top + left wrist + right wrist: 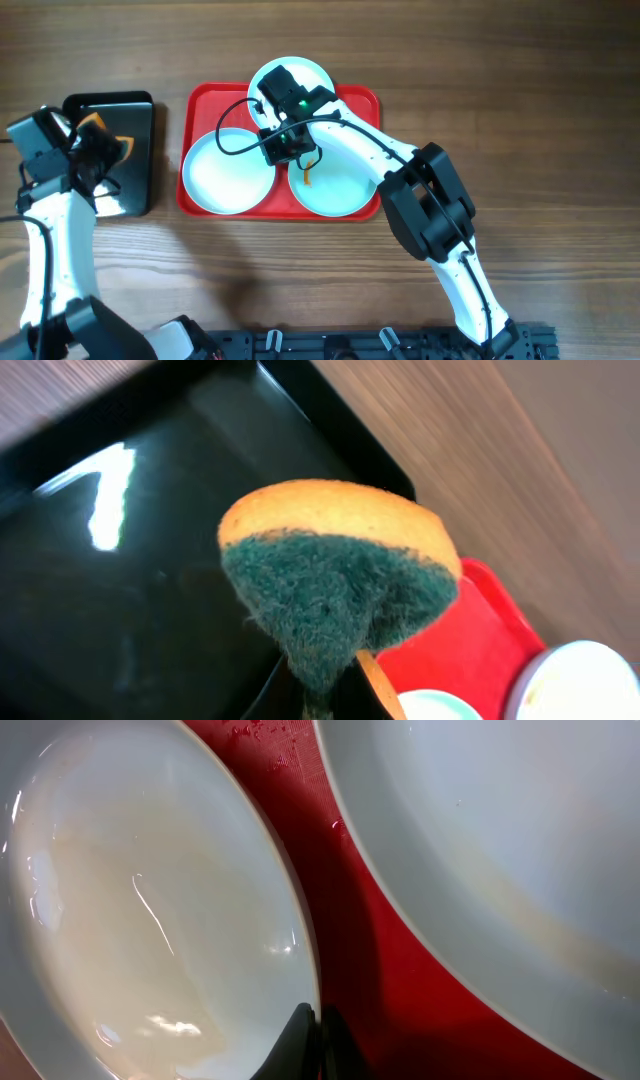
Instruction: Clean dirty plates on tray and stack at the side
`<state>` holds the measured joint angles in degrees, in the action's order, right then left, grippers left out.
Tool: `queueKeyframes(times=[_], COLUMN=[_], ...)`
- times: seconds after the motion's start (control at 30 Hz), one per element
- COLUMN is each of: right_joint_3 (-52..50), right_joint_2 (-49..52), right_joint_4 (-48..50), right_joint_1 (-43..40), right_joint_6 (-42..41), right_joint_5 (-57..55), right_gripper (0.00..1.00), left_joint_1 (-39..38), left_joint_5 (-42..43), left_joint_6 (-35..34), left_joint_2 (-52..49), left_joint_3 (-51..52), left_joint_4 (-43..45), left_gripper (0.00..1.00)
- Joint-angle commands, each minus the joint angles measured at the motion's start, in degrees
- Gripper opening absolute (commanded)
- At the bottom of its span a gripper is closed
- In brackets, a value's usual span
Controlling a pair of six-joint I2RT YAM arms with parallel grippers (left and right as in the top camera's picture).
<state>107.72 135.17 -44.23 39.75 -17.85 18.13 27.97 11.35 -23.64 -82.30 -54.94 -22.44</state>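
Beneath the right arm (430,200), rear plate (312,72) of the tray (200,100) half hidden

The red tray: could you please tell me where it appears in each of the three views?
Overhead: the red tray lies at top centre.
Left wrist: lower right, behind the sponge.
Right wrist: a red strip running from top centre to the bottom, between two plates.
Shared landmark: the pale plates lying on it show in all three views.

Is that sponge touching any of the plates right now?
No, the sponge is pinched in the left gripper over the black tray, apart from the plates on the red tray.
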Motion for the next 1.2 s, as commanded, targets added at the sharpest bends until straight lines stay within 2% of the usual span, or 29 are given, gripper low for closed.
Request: queueKeyframes(times=[0.0, 0.23, 0.4, 0.67, 0.87, 1.17], right_joint_3=[0.81, 0.83, 1.20, 1.20, 1.20, 1.16], right_joint_2=[-0.09, -1.75, -8.04, -19.47, -23.69, -23.63], right_joint_4=[-0.07, 0.17, 1.16, -1.16, -2.08, -0.63], right_joint_1=[-0.02, -0.02, -0.02, 0.00, 0.94, 3.21], right_joint_6=[1.36, 1.38, 1.16, 2.38, 8.81, 6.71], right_joint_5=[-0.13, -0.17, -1.07, -16.79, -27.21, -30.93], right_gripper=[0.04, 0.04, 0.04, 0.04, 0.04, 0.04], left_joint_1=[3.17, 5.70, 5.70, 5.70, 5.70, 5.70], left_joint_5=[9.16, 8.13, 7.91, -3.04, -3.13, -3.10], left_joint_6=[0.68, 0.72, 0.70, 0.63, -1.29, -1.29], left_joint_2=[-5.14, -6.25, -5.44, -5.46, -5.46, -5.46], left_joint_3=[-0.57, -0.57, -0.57, -0.57, -0.57, -0.57], left_joint_4=[-0.42, -2.62, -2.36, -2.47, -2.67, -3.96], left_gripper=[0.04, 0.04, 0.04, 0.04, 0.04, 0.04])
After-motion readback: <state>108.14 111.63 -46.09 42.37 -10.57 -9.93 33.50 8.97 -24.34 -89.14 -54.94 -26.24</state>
